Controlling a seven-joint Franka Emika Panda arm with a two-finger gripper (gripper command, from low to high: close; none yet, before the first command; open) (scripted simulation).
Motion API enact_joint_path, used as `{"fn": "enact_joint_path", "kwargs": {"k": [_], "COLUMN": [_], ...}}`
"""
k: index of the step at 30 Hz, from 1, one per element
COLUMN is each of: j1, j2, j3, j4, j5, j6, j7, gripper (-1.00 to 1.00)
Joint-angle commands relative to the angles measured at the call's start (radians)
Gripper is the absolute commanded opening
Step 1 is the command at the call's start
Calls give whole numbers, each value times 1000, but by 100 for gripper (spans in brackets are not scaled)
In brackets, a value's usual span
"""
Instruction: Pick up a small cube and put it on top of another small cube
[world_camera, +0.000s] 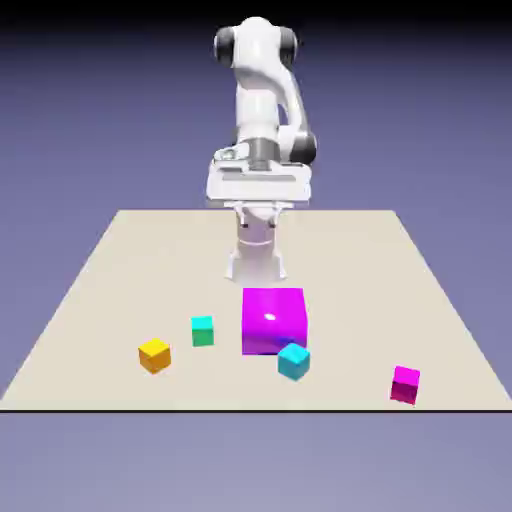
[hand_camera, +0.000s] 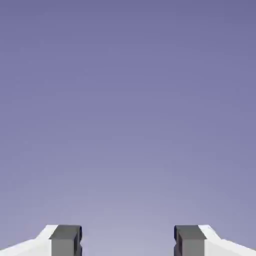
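Nothing is stacked yet; all cubes are sitting on the table (world_camera: 110, 260). Left to right: orange cube (world_camera: 154, 355), green cube (world_camera: 203, 331), big magenta cube (world_camera: 273, 320), teal cube (world_camera: 293, 361) just beside it, small magenta cube (world_camera: 405, 384). Gripper (hand_camera: 128, 241) is hanging high, fingers apart, holding nothing. No containers showing.

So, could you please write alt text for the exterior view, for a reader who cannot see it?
A white robot arm stands near the middle of a beige table, touching none of five cubes: a large magenta cube mid-table, a teal cube at its front corner, a green cube and an orange cube to the left, a small magenta cube far right.
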Motion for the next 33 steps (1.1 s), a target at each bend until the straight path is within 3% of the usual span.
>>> {"fn": "enact_joint_path", "kwargs": {"k": [1, 22, 32, 33], "j1": [-22, -475, -576, -576], "j2": [36, 797, 1078, 1078], "j3": [7, 162, 199, 199], "j4": [3, 72, 199, 199], "j5": [28, 620, 488, 488], "j6": [19, 428, 572, 572], "j7": [-10, -217, -158, -158], "gripper": [0, 0, 0, -100]}}
